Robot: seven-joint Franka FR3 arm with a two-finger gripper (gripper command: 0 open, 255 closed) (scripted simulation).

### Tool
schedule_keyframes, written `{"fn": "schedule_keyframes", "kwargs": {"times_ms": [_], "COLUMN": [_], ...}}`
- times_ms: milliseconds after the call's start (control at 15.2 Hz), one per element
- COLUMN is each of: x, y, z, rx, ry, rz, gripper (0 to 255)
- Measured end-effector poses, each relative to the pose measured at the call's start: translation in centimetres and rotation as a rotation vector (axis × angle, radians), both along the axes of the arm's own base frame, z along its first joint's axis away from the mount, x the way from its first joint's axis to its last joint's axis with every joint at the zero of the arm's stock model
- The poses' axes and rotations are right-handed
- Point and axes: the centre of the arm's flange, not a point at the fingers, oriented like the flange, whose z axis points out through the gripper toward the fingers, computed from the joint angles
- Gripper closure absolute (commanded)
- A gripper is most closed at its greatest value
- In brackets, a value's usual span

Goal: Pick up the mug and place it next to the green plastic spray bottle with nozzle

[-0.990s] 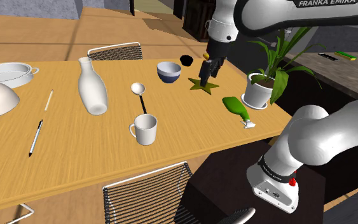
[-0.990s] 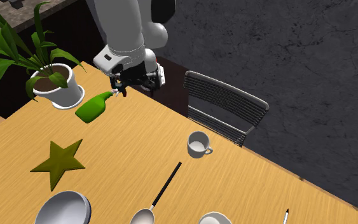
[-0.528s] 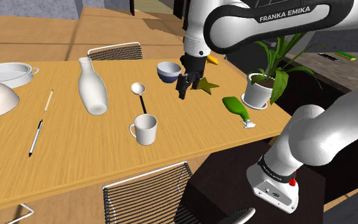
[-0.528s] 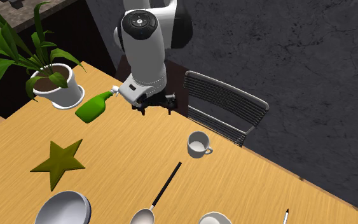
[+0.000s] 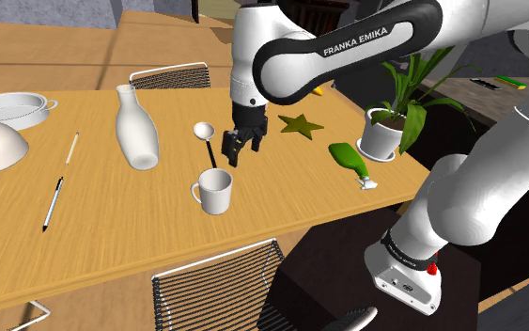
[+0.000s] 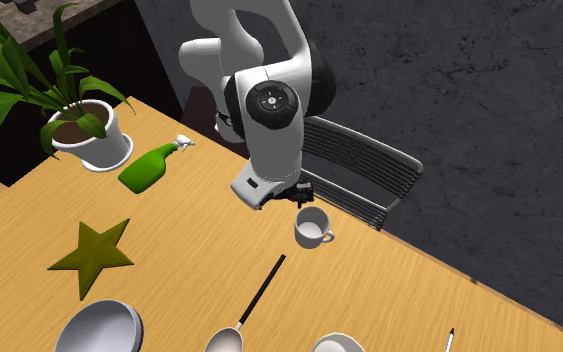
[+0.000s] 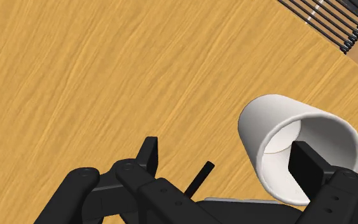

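Mug point(image 5: 215, 191) white, upright on wooden table point(image 5: 102, 235), near edge by wire chair point(image 5: 217, 282), well apart from green spray bottle point(image 5: 349, 158) lying flat. Gripper point(image 5: 237, 149) just above mug, fingers wide apart, empty. Dark mottled wall point(image 6: 469, 90) beyond table.

Looks like a home dining room, folks: a long wooden table point(image 5: 112, 240), a wire-backed chair point(image 6: 354, 175) tucked in, a white carafe point(image 5: 136, 132), mug point(image 5: 216, 191) and serving pot point(image 5: 13, 108) laid out, and a potted plant point(image 5: 384, 132) sits at the corner.
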Motion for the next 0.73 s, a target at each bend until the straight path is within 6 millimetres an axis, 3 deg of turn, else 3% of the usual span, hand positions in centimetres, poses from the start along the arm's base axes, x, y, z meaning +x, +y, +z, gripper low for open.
{"fn": "schedule_keyframes", "kwargs": {"times_ms": [396, 726], "x": [2.9, 2.9], "y": [3.8, 4.0], "z": [-3.7, -6.4], "rx": [0.021, 0.022], "ry": [0.019, 0.019], "rz": [-0.006, -0.007], "gripper": [0, 0]}}
